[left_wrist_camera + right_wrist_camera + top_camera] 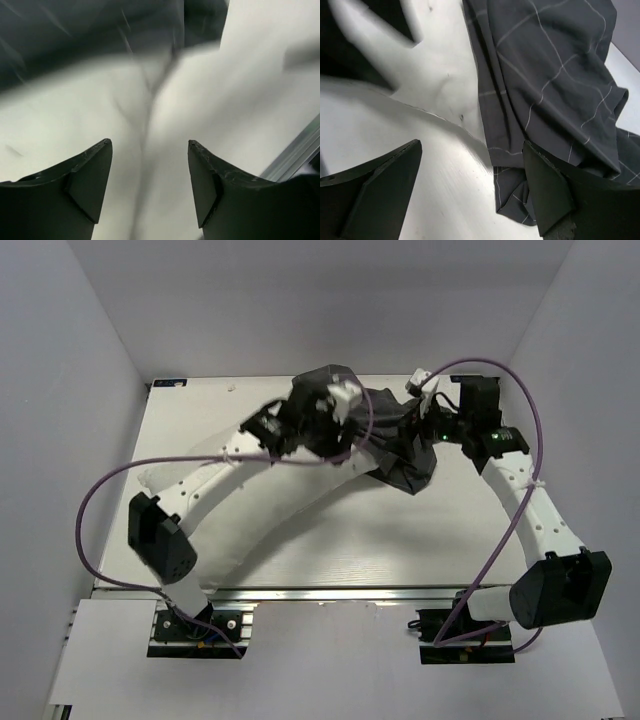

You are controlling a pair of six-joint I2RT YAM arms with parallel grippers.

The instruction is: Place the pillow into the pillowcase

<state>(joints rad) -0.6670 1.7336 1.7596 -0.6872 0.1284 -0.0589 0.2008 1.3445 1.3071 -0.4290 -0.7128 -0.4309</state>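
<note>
One pillow point(75, 115) lies beneath the gaping left end effector point(149, 146).

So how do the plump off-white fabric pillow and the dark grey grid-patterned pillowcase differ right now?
The pillow is plain and pale; the pillowcase is dark with thin light lines. The pillow lies stretched long across the table; the pillowcase sits bunched and wrinkled at its far end. Both are soft fabric and overlap there.

Plain white walls point(90, 330) enclose a pale table point(400, 550) with a metal rail point(340, 593) along its near edge.
</note>
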